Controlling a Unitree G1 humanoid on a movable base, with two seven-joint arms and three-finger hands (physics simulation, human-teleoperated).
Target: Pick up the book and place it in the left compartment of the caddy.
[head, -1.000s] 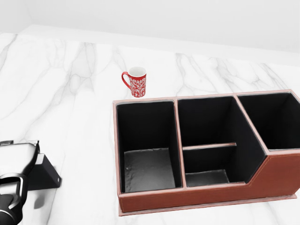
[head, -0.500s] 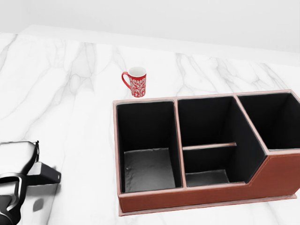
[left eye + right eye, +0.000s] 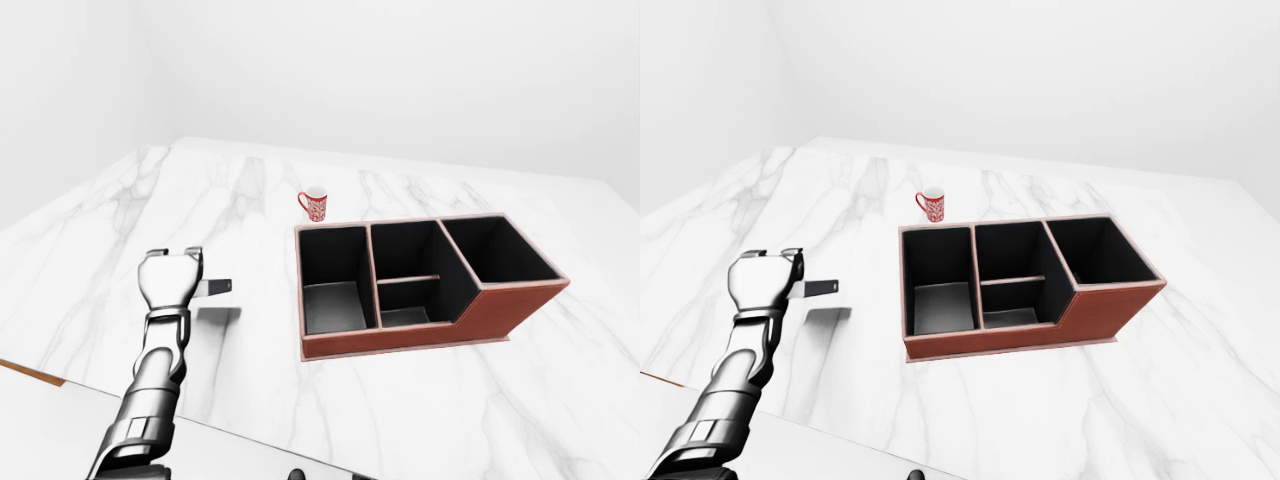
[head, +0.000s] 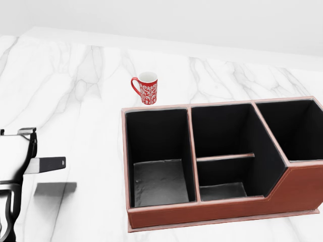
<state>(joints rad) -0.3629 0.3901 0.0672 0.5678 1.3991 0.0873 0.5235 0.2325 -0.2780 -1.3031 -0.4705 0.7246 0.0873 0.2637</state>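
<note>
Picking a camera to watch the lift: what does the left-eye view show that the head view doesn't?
Only the left-eye view shows the left arm whole, the entire caddy and the counter's edges. Only the head view shows the mug's pattern and the compartment floors close up. Both show the left robot hand shut on the book, lifted above its shadow, the mug and the empty left compartment.

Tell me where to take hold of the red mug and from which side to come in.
Grip the mug round its body, coming from the head view's right. It stands upright, its handle points to the view's left, and the caddy's rim lies just below it in the view, so the right flank looks freest for the fingers. The left hand already holds the book.
</note>
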